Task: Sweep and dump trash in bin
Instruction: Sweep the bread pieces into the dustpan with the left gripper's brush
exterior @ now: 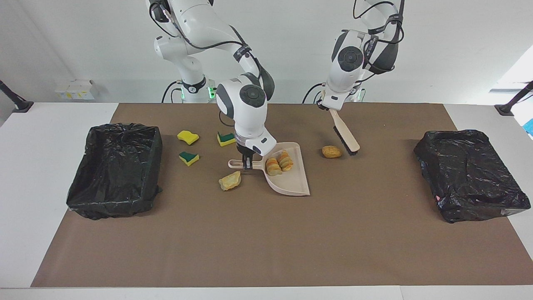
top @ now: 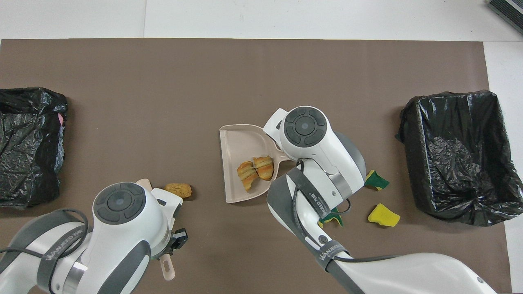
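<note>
In the facing view, the right hand point(exterior: 247, 163) is seen clamped on the handle of the beige dustpan point(exterior: 291, 181), which is kept flat on the worktop point(exterior: 266, 241), presumably so trash can be pushed in. Two golden-brown lumps point(exterior: 279, 163) are held in the pan. The left hand point(exterior: 329, 106) is closed on the brush point(exterior: 345, 137), raised slantwise with its bristles just beside a loose lump point(exterior: 331, 151), probably the next bit to be swept. Another lump point(exterior: 230, 181) lies near the pan's handle.

In the overhead view, yellow sponge pieces point(top: 383, 215) with dark green faces are seen between the pan and one black-lined bin point(top: 457, 159).
</note>
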You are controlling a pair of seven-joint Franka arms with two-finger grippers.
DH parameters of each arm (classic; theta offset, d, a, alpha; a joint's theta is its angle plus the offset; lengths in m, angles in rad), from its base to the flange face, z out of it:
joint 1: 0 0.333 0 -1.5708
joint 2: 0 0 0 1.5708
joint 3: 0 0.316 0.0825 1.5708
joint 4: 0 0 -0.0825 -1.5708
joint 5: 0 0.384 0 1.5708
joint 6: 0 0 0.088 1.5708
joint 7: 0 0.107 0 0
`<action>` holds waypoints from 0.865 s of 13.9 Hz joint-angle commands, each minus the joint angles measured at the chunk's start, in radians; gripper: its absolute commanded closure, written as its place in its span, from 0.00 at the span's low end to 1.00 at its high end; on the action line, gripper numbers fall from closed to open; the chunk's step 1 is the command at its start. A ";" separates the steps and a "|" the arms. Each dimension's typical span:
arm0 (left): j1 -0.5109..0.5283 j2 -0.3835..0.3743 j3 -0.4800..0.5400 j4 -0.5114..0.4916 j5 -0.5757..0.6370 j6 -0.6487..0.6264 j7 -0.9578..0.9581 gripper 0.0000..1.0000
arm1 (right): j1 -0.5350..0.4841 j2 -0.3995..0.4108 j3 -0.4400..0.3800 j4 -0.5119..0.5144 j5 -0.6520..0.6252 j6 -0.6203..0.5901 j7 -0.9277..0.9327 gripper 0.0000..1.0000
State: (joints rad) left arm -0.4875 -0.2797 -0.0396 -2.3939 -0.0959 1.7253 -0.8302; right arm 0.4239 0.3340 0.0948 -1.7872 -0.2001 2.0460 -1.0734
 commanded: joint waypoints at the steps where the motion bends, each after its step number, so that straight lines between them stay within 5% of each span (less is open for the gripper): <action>1: 0.006 -0.030 -0.011 -0.083 0.018 0.156 -0.027 1.00 | 0.022 -0.069 0.005 -0.101 -0.067 0.005 0.042 1.00; 6: -0.052 0.094 -0.014 -0.064 -0.108 0.410 0.020 1.00 | 0.058 -0.049 0.005 -0.098 -0.108 0.013 0.088 1.00; 12: -0.155 0.172 -0.017 0.062 -0.228 0.473 0.105 1.00 | 0.058 0.003 0.006 -0.097 -0.099 0.095 0.174 1.00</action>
State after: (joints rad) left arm -0.6021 -0.1418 -0.0676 -2.3841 -0.2988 2.1844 -0.7401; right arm 0.4825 0.3125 0.0955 -1.8685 -0.2829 2.0918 -0.9542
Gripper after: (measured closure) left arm 0.736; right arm 0.674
